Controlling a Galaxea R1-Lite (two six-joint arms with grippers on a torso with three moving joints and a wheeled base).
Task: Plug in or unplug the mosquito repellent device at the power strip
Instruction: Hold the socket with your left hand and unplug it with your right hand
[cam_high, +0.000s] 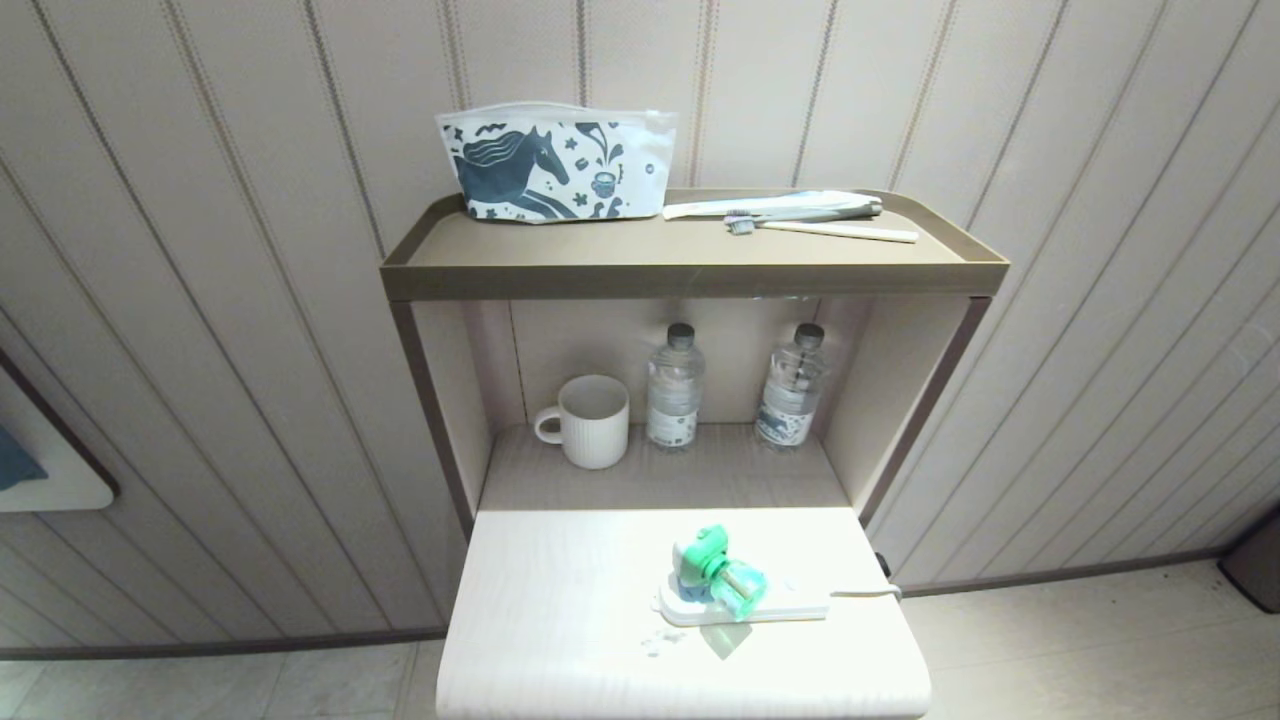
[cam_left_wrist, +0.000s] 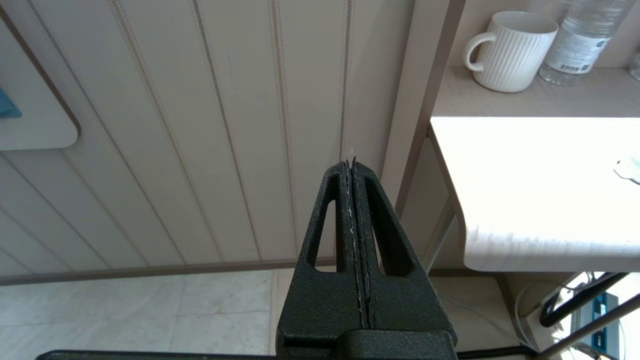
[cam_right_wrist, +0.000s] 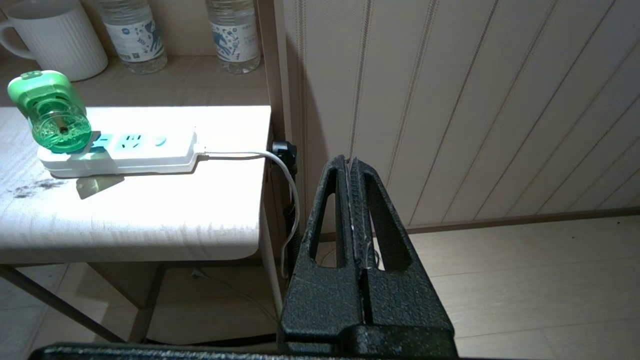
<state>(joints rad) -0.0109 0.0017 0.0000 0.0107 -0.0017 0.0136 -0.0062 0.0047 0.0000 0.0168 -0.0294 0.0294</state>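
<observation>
Nothing has been taken hold of yet; judging by how things lie, the job here is to unplug, and the reach has not begun. On the left, the left pincer (cam_left_wrist: 353, 165) hangs beside the tabletop (cam_high: 560, 600), off its left edge and over the floor, its two fingers pressed flat together and empty. On the tabletop itself, right of centre and toward the near edge, the mosquito repellent device (cam_high: 718, 572) stands seated in the left-most socket of the power strip (cam_high: 790, 603), its green bottle tipped toward the camera. The strip lies flat, its cord (cam_right_wrist: 250, 155) running off the right edge of the tabletop and down. Farther back, on the lower shelf, a white mug (cam_high: 590, 420) and two water bottles (cam_high: 674, 385) stand well apart from the strip. On the right, the right pincer (cam_right_wrist: 350, 162) waits off the tabletop's right edge, likewise closed tight with nothing between its fingers.

The next move probably calls for one pincer to open, come over the device and close around its head, then pull straight up; the strip is light and may lift with it unless the other pincer holds it down.
</observation>
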